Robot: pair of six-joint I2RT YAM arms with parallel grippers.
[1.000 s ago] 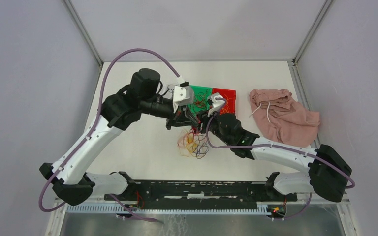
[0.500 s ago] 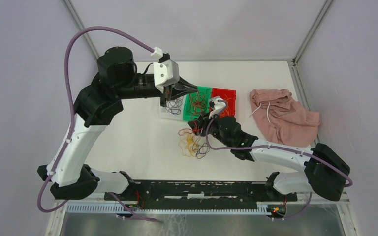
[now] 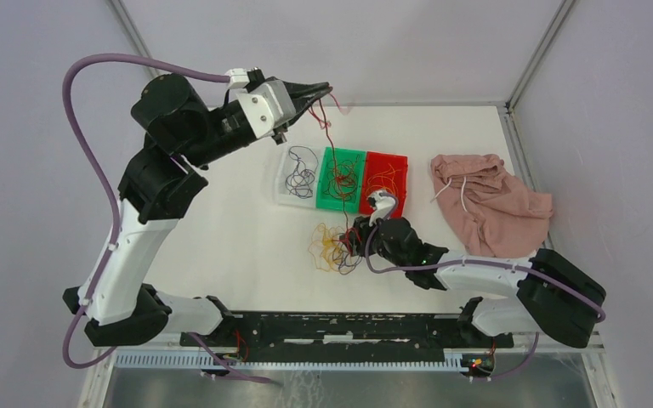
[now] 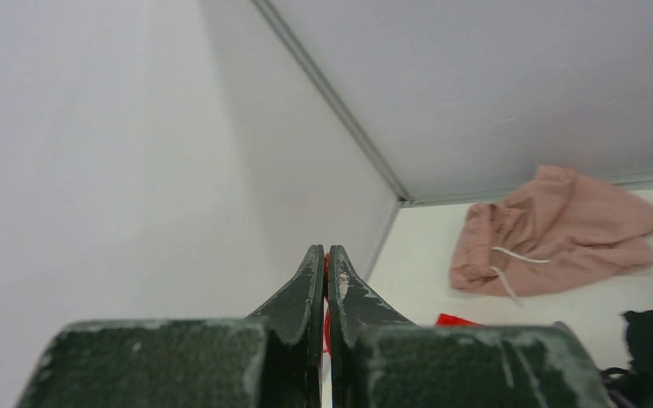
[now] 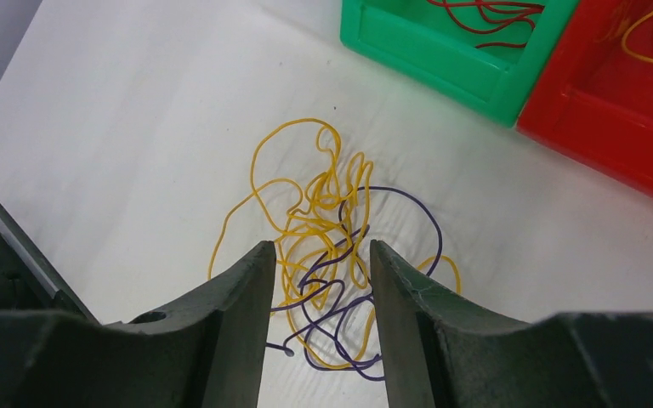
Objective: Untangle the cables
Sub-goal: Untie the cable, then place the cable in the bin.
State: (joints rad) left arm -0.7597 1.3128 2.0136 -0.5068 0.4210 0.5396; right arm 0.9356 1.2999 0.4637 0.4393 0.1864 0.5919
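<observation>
left pincer (image 3: 321, 88), clamped on a dark red cable (image 3: 331, 136), holds it high behind the green bin (image 5: 425, 66), the strand trailing down over it. right pincer (image 5: 315, 255), jaws apart, hovers over the yellow-purple clump (image 5: 327, 212) in front of the bin. likely step: drawing red free; next, pin the clump.

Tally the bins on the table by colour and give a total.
Clear bin: 1
Green bin: 1
Red bin: 1
Total: 3
</observation>
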